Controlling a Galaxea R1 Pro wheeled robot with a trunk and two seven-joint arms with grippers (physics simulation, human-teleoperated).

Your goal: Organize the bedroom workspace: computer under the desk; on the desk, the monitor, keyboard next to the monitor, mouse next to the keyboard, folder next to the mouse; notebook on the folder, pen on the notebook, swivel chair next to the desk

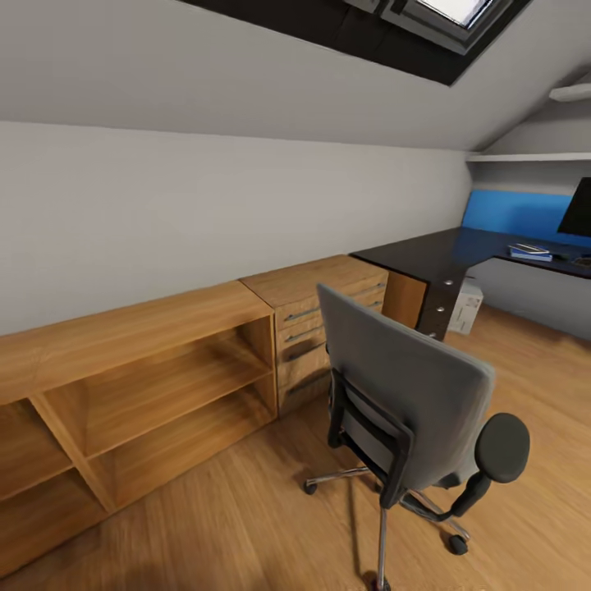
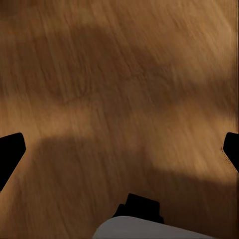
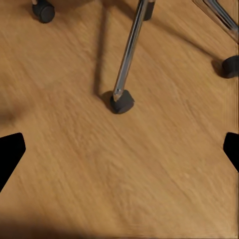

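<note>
The swivel chair stands close in front of me on the wooden floor, grey back toward me, away from the desk. The black desk runs along the far right corner. The monitor stands on it, cut off by the picture's edge. A blue folder lies on the desk with a lighter flat notebook on top. The white computer sits under the desk. Keyboard, mouse and pen are too small to make out. My left gripper and right gripper hang open above the floor, the right one near the chair's chrome base.
A long low wooden shelf unit and a wooden drawer cabinet line the left wall under the sloped ceiling. A blue wall panel sits behind the desk. Open wooden floor lies between the chair and the desk.
</note>
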